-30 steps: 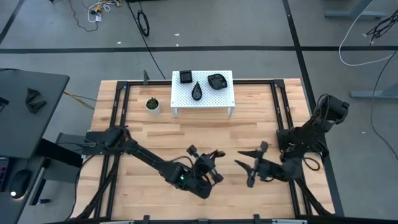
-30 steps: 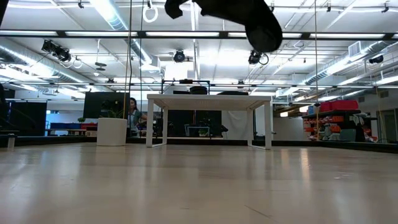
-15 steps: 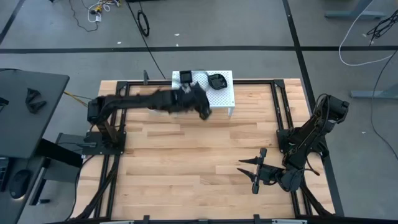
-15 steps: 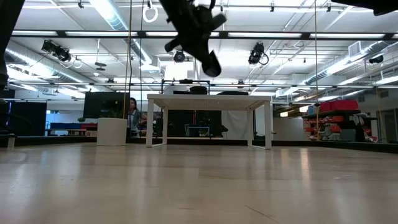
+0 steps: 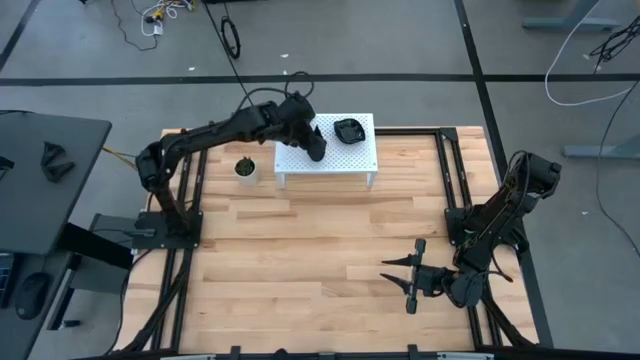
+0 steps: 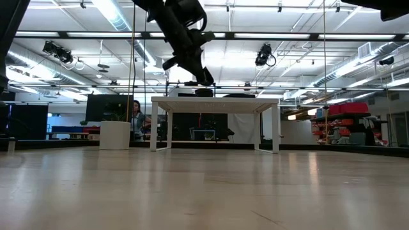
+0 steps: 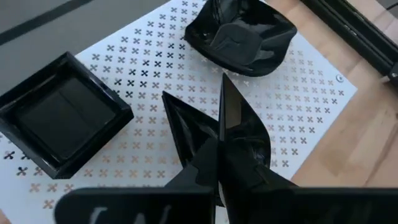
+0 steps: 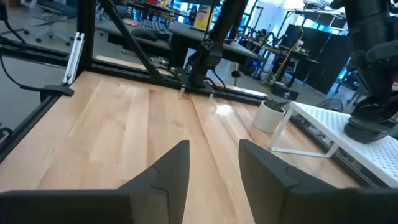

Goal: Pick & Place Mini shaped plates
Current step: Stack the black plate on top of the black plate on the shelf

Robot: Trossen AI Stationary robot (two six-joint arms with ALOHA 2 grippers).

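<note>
While my left gripper [image 7: 217, 134] hangs over the white stand [image 5: 355, 158] at the far side of the table [image 5: 330, 260], its fingers are pressed together and hold nothing. Three plates sit on the stand: a square plate [image 7: 59, 121], a teardrop plate [image 7: 255, 146] under my fingers, and a rounded plate [image 7: 239, 34]. My right gripper [image 5: 404, 279] waits near the right side, fingers apart. I think no plate is picked yet.

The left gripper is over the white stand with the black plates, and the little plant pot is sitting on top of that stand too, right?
Not quite. The left gripper is over the white stand with the black plates, but the plant pot sits on the wooden table beside the stand, not on it. The high view shows this.
</note>
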